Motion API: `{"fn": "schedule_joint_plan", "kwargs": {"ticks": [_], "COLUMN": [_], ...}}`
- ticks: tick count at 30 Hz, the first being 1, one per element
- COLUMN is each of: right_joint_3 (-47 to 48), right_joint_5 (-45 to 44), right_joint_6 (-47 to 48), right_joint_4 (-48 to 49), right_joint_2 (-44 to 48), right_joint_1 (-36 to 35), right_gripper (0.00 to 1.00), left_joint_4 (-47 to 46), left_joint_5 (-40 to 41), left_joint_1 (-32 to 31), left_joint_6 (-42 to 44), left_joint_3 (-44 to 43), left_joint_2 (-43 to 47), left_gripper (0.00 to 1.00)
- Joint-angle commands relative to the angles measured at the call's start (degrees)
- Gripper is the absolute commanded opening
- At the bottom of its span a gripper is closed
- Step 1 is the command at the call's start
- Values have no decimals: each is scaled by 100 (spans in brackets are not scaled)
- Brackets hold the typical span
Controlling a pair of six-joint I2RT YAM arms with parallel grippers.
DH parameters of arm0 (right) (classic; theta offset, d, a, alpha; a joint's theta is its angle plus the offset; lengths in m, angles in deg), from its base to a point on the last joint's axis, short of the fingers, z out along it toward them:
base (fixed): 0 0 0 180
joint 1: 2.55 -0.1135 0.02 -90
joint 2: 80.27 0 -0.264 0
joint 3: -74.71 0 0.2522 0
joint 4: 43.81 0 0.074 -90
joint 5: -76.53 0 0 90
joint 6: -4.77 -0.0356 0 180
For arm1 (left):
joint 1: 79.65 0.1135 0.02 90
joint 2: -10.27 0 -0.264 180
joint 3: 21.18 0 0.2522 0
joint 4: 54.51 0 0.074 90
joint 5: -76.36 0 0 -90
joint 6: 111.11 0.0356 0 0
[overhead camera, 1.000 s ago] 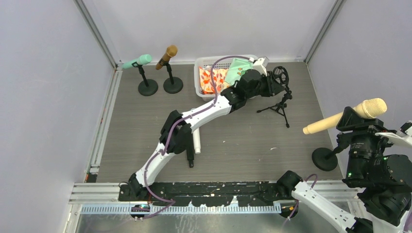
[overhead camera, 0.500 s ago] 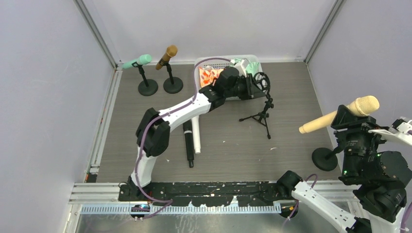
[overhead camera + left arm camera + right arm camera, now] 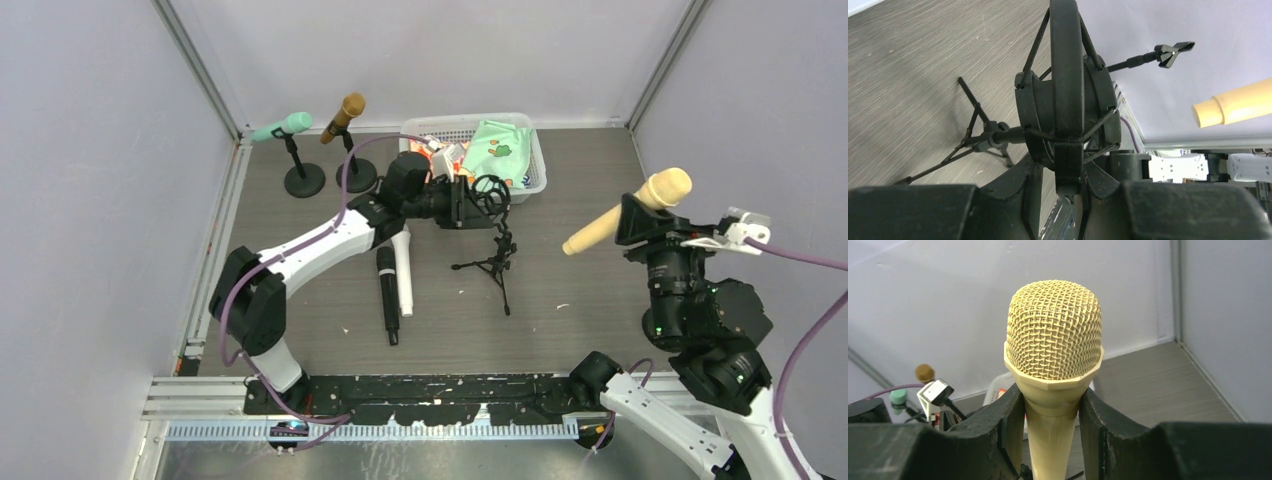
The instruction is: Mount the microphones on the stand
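Top external view, far left corner of the worktop [image 3: 600, 160]: a green mic [image 3: 283, 127] and a brown mic [image 3: 343, 115] sit clipped on two round-based stands [image 3: 304, 182], heads angled up. Nearer the middle, a black mic [image 3: 386, 300] and a white mic [image 3: 404, 285] lie side by side on the worktop, with the white one's far end under the left arm. That arm reaches rightward. Left wrist view shows the left fingers [image 3: 1028, 200] closed on the lower edge of the ring [image 3: 1066, 85] that tops a small tripod stand [image 3: 493, 262]. The stand's legs spread over the worktop beyond the ring, and I cannot tell whether its feet touch down. Behind it, against the back wall, a white basket [image 3: 470, 118] holds a green packet [image 3: 500, 148] and other items too small to make out.

Over the right side, the yellow mic [image 3: 620, 215] is held well above the worktop, head up and to the right, tail pointing toward the tripod stand. Right wrist view shows the right fingers [image 3: 1010, 420] clamped on its neck just below the mesh head. Left wrist view also catches the mic's tail end at the right edge, and above it a clip [image 3: 1174, 49] on a thin rod.
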Motion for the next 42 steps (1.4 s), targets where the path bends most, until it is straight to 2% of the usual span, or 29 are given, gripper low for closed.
{"fn": "schedule_joint_plan", "kwargs": {"ticks": [1,4,6,11,16,20,26,42], "right_joint_3": [-359,-626,-791,-1177,-1155,-1221,-1247,-1877], "right_joint_5": [1046,1527,1806,2320,2275,2256,2252,2535], "right_joint_6": [145,179,176,201,164,84,118,571], "right_joint_4": [1395,2007,2439,3765,4380,4931,5339,5677], "right_joint_2": [-190,-310,-433,-885,-1580,-1990,-2434,-2624], "right_joint_1": [0,-6,0,-7,-5,-1,0,-1], "right_gripper": [1,1,1,1,1,1,1,1], "left_joint_4": [-231,-247,-257,-339,-447,-470,-506,-895], "left_joint_5": [-461,-528,-588,-730,-770,-768,-873,-1047], "left_joint_1": [298,385,416,467,512,536,566,681], "left_joint_6": [384,518,603,680,653,638,600,281], "left_joint_3": [514,710,731,730,740,807,932,1000], "left_joint_2": [572,689,722,782,840,923,1022,922], "left_gripper": [0,1,4,25,52,61,59,35]}}
